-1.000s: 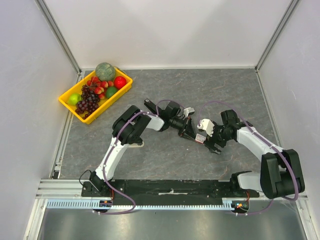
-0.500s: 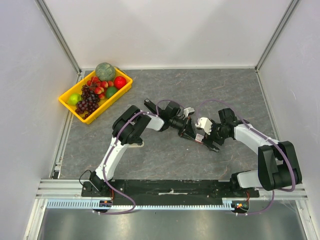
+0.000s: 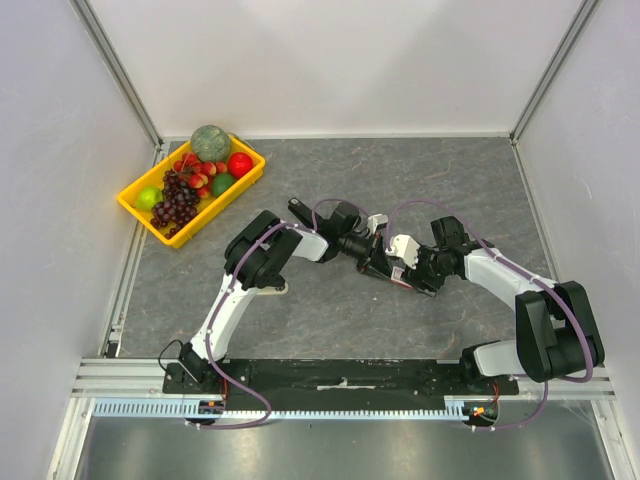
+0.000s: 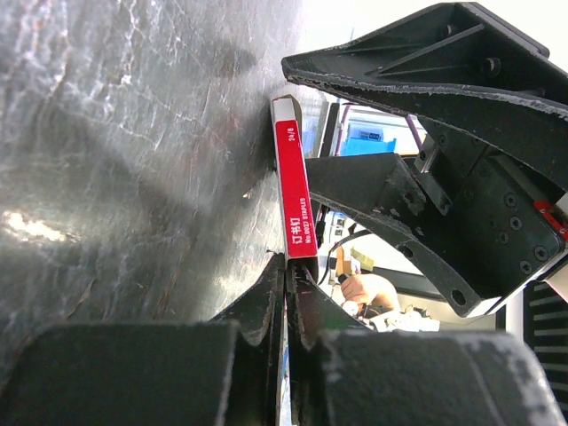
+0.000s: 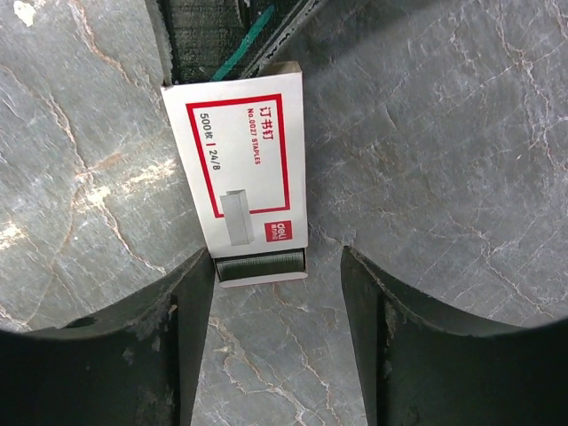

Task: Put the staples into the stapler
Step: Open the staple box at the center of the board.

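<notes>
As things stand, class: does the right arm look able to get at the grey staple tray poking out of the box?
Probably yes. The right gripper has its jaws open on either side of the staple tray, nothing lies between them, and the left gripper holds the box by its far end.

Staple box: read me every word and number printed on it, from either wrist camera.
"订书钉": staple box, white face and red side edge.
"STAPLES", after "No." and blurred digits: same two places.
"500枚": white face.
"24/" plus an unclear digit: both places.
Small red logo beside the drawn staples: too small to read.
</notes>
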Available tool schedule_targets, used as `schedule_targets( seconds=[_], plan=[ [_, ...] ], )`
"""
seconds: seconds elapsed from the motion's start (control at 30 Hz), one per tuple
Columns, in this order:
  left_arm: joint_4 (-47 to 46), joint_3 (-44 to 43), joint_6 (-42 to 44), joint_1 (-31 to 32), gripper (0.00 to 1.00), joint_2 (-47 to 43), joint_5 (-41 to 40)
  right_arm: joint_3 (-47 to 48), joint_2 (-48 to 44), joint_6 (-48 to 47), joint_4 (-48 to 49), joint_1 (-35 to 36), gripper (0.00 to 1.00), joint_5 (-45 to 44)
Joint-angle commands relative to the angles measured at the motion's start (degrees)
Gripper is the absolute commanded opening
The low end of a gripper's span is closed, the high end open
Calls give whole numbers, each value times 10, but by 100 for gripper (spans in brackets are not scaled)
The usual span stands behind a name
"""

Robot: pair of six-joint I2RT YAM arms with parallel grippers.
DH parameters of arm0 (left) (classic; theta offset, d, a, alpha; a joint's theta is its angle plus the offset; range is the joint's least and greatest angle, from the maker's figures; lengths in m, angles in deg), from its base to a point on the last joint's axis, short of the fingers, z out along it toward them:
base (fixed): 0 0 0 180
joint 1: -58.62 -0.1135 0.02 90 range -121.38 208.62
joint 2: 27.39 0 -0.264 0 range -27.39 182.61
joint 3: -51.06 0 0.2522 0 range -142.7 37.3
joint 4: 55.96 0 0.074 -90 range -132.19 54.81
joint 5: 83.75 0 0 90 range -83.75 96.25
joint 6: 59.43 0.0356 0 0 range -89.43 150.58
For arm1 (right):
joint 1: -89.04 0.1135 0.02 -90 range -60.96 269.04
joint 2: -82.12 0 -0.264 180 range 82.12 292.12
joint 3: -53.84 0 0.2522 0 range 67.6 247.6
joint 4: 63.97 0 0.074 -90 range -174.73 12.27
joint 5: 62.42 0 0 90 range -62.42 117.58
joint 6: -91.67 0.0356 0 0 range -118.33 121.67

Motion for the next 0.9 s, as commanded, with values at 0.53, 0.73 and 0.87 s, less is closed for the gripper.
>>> schedule_targets(
  seconds=[0.53, 0.73, 0.87],
  plan=[
    [-23, -9, -11, -7, 6, -6, 14, -1, 17, -20, 3, 1, 58, -15],
    [-23, -10, -12, -8, 6, -5, 15, -1, 15, -23, -4, 1, 50, -12],
    [-23, -10, -11, -10, 6, -6, 16, -1, 13, -27, -10, 1, 47, -18]
  ],
)
